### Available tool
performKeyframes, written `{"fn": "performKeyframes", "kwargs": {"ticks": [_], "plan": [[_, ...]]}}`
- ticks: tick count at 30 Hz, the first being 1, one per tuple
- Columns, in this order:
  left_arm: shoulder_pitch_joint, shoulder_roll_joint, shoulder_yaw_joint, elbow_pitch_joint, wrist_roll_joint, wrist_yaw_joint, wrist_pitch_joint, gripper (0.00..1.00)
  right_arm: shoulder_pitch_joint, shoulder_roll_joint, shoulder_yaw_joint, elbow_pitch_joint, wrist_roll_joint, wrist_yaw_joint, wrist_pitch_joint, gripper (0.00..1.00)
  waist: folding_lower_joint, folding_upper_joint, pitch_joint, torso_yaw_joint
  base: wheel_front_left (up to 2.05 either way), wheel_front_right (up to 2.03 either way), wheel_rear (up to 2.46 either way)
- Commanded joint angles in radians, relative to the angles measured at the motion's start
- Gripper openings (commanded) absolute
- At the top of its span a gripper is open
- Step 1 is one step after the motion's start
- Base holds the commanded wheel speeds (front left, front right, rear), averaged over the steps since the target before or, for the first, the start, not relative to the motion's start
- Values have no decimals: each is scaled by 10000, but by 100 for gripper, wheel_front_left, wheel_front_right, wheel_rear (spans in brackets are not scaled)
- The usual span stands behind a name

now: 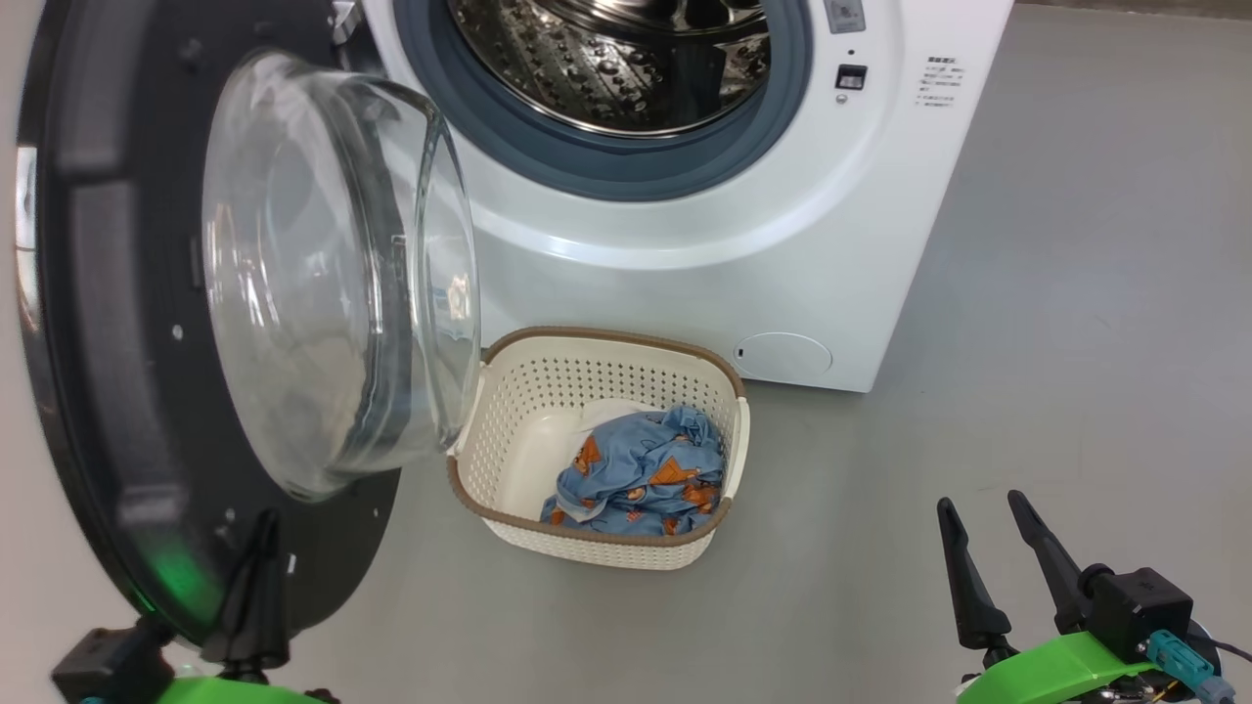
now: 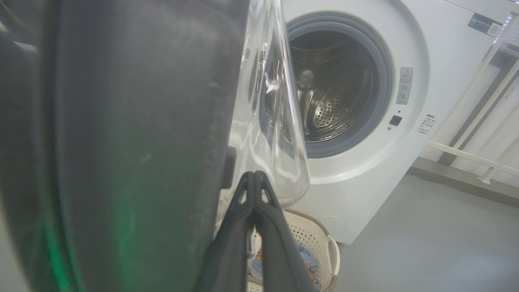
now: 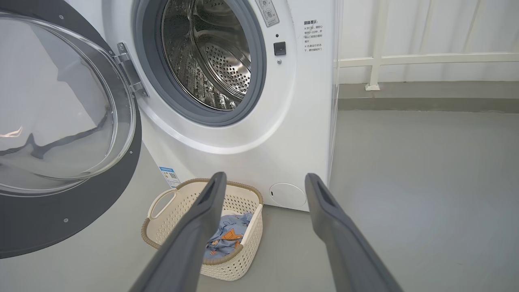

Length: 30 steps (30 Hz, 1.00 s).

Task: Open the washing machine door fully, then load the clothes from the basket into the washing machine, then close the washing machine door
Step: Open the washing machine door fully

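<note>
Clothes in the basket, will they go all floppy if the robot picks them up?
Probably floppy: the clothes lie crumpled in folds, so they'd likely sag and dangle. Likely light, being thin fabric. They might lift tangled, since blue and white pieces lie bunched in the basket.

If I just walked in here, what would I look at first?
Probably the huge washing machine door, standing wide open on the left with its bulging glass bowl sticking out. Behind it, at the top middle, the white washing machine shows its shiny steel drum. On the grey floor right in front sits the cream basket, holding blue clothes printed with orange bears.
</note>
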Motion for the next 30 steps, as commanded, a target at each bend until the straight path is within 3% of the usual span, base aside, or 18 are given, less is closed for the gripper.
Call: {"fn": "performKeyframes", "kwargs": {"ticks": [1, 13, 30], "plan": [[-237, 207, 623, -127, 122, 88, -65, 0, -348, -35, 211, -207, 103, 27, -118, 100, 0, -1, 34, 110, 0, 0, 0], [-1009, 227, 2676, 689, 38, 98, -65, 0, -428, -35, 286, -178, 70, 27, -118, 100, 0, -1, 174, 33, 0, 0, 0], [-2894, 1777, 4995, 2787, 285, 93, -65, 0, -673, -35, 342, -240, -134, 27, -118, 100, 0, -1, 689, -558, 0, 0, 0]]}}
